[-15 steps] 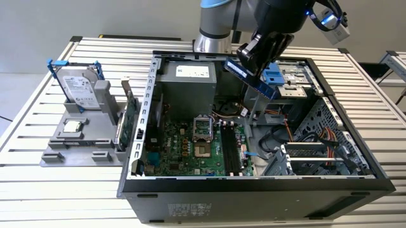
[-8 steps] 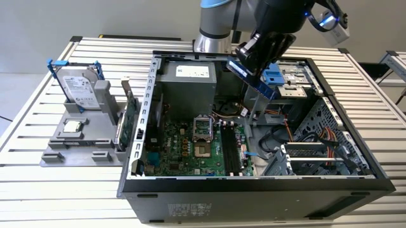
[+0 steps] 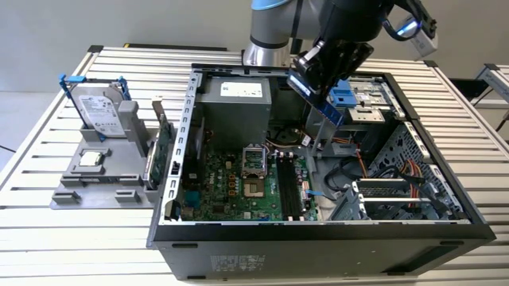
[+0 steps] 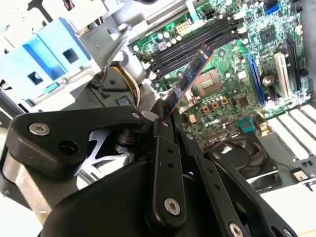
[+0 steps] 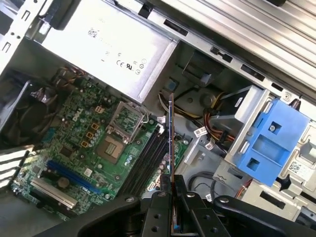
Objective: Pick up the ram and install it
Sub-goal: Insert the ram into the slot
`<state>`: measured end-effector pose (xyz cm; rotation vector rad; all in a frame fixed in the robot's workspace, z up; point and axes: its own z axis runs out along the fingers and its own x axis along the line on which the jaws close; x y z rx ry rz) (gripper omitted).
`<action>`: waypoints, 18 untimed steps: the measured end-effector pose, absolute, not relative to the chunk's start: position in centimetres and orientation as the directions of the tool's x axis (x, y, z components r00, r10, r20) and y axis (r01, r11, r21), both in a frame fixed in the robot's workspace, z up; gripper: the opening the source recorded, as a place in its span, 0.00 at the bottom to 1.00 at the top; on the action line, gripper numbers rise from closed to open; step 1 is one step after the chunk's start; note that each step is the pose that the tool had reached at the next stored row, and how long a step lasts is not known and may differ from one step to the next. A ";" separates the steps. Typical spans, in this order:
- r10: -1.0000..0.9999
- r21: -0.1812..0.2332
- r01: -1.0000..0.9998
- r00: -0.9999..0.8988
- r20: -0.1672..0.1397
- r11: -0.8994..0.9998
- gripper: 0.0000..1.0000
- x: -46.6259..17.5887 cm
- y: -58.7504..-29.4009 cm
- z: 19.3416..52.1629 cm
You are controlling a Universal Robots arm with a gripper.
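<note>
One gripper holding the ram above the open computer case

Exterior view. The arm's gripper [image 3: 312,71] hangs over the open computer case [image 3: 189,107]. It is clamped on the middle of the ram [image 3: 320,102], a slim blue stick held tilted in the air. The stick is clear of the motherboard [image 3: 238,185] and just beside the blue drive caddy [image 3: 344,95]. Toward the exterior view's left, a hard drive in a blue frame [image 3: 99,113] and a green expansion card [image 3: 163,149] stand in a grey holder [image 3: 75,193] on the slatted table [image 3: 71,238].

Second wrist view. Black fingers [image 4: 163,138] of the gripper [image 4: 167,112] pinch the middle of the ram [image 4: 193,71]. One end reaches out over the board, seen between the dark memory slots [image 4: 197,42] and the processor socket [image 4: 207,81], touching neither.

First wrist view. Seen edge-on, the ram [image 5: 170,133] is a thin line rising from the gripper [image 5: 170,185]. It lies alongside the memory slots [image 5: 148,160], with the silver power supply [image 5: 113,44] beyond.
</note>
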<state>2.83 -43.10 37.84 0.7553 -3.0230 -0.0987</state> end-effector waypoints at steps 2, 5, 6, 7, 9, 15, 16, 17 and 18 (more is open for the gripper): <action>-0.450 0.067 -0.448 -0.893 0.008 0.891 0.00 2.8 -43.1 37.8; -0.419 0.067 -0.417 -0.908 0.008 0.906 0.00 2.8 -43.1 37.8; -0.408 0.067 -0.407 -0.913 0.008 0.911 0.00 2.8 -43.1 37.8; -0.397 0.067 -0.396 -0.918 0.008 0.916 0.00 2.8 -43.1 37.8; -0.376 0.067 -0.374 -0.927 0.008 0.925 0.00 2.8 -43.1 37.8; -0.311 0.067 -0.310 -0.950 0.008 0.948 0.00 2.8 -43.1 37.8; -0.301 0.067 -0.300 -0.954 0.008 0.952 0.00 2.8 -43.1 37.8; -0.290 0.067 -0.289 -0.957 0.008 0.955 0.00 2.8 -43.1 37.8; -0.279 0.067 -0.278 -0.960 0.008 0.958 0.00 2.8 -43.1 37.8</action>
